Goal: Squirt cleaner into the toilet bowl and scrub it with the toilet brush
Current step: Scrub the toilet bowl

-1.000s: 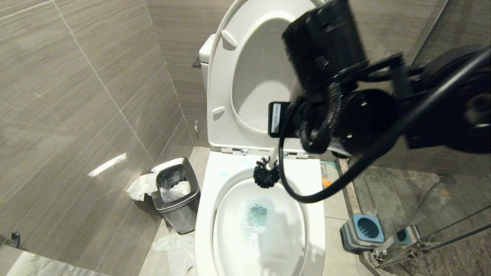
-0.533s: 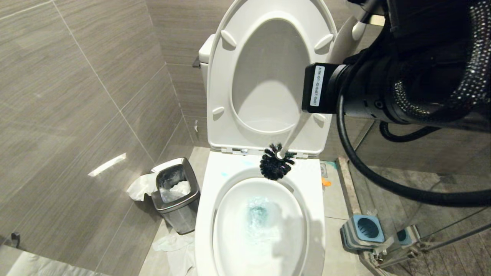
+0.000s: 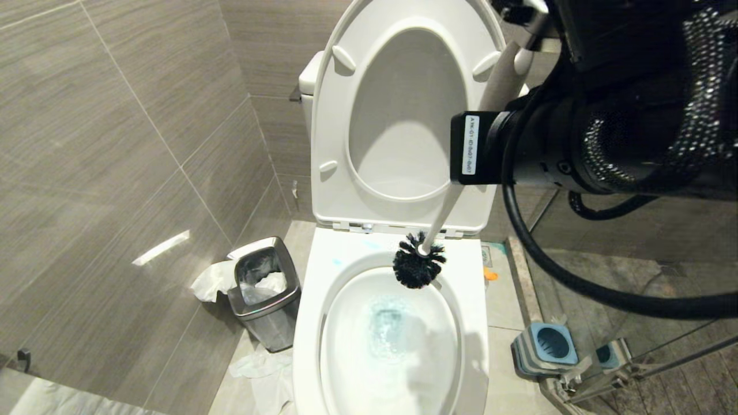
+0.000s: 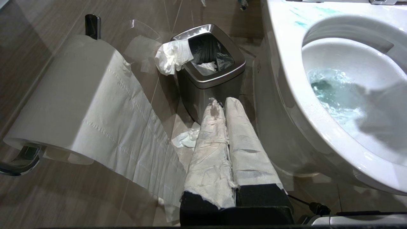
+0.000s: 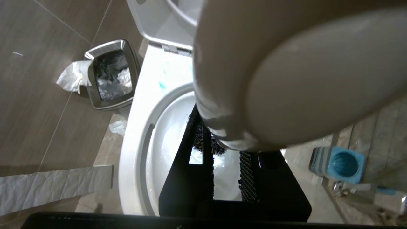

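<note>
The toilet bowl (image 3: 308, 323) stands with seat and lid raised; its water is tinted turquoise by cleaner (image 3: 387, 325), and pale blue smears mark the back rim. The toilet brush (image 3: 419, 268) hangs with its black head just above the bowl's back edge, its white handle slanting up to the right behind my right arm (image 3: 605, 144). In the right wrist view my right gripper (image 5: 224, 152) is shut on that handle, which fills the upper picture. My left gripper (image 4: 222, 103), with fingers wrapped in white paper, is shut and empty, low beside the bowl (image 4: 286, 82).
A steel waste bin (image 3: 265, 288) with crumpled tissue stands left of the toilet, with paper on the floor by it. The grey-and-blue brush holder (image 3: 548, 346) sits on the right by a glass partition. A toilet paper roll (image 4: 63, 105) hangs near the left arm.
My right arm has swung up and to the right in the head view. The brush handle has tilted with it, and the head has shifted slightly right over the back rim. The blue patch has thinned.
</note>
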Robot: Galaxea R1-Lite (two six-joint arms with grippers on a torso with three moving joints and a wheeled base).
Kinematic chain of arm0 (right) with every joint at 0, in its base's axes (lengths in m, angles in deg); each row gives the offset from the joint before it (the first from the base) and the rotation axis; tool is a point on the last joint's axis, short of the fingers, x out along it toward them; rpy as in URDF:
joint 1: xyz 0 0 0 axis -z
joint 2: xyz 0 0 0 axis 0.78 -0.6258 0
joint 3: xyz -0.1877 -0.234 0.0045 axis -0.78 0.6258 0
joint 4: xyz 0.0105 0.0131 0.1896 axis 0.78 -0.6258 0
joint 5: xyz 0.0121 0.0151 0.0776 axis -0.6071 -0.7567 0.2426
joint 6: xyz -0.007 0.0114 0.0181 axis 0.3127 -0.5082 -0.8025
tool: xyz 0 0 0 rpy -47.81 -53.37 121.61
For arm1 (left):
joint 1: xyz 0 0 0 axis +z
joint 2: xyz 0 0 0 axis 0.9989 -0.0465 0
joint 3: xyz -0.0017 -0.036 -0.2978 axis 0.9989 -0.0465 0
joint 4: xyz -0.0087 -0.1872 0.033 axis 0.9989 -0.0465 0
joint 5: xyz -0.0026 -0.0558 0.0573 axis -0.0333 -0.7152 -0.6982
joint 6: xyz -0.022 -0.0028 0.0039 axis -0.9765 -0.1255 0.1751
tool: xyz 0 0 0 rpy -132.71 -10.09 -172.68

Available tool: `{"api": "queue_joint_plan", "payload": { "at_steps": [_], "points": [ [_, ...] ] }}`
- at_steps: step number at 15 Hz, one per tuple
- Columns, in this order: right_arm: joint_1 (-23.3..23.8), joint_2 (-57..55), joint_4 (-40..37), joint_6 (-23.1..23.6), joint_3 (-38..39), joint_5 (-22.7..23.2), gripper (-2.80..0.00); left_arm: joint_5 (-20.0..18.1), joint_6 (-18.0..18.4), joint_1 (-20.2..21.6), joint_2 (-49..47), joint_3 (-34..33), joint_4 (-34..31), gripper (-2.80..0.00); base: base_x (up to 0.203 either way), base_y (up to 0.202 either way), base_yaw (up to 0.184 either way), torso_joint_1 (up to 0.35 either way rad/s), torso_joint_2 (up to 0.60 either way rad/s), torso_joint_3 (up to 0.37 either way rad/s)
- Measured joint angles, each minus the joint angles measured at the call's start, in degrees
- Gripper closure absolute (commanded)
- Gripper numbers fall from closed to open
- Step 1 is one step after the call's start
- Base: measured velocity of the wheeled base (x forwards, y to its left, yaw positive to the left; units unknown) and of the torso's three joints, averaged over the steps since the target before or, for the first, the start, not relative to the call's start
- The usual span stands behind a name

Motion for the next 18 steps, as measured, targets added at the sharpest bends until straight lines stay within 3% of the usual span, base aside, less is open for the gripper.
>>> {"api": "queue_joint_plan", "payload": {
  "at_steps": [4,8,12,16,18],
  "points": [
    [-1.01,-6.71,-0.03,-7.47,2.63,-0.34,0.0,0.0,-0.04,0.07,0.0,0.0,-0.02,0.0,0.0,0.0,0.0,0.0,0.0,0.0],
    [-1.37,-9.52,-0.1,-3.74,-5.2,-0.43,0.0,0.0,-0.04,0.0,0.0,0.0,0.0,0.0,0.0,0.0,0.0,0.0,0.0,0.0],
    [-1.84,-10.1,-0.14,-3.9,1.25,-0.91,0.0,0.0,-0.04,0.03,0.0,0.0,-0.02,0.0,0.0,0.0,0.0,0.0,0.0,0.0],
    [-2.27,-10.29,-0.63,-3.63,-4.45,-1.27,0.0,0.0,-0.03,0.05,0.0,0.0,0.0,0.0,0.0,0.0,0.0,0.0,0.0,0.0],
    [-2.53,-10.21,-0.66,-4.61,-2.65,-1.74,0.0,0.0,-0.04,0.0,0.0,0.0,0.02,0.0,0.0,0.0,0.0,0.0,0.0,0.0]
  ]
}}
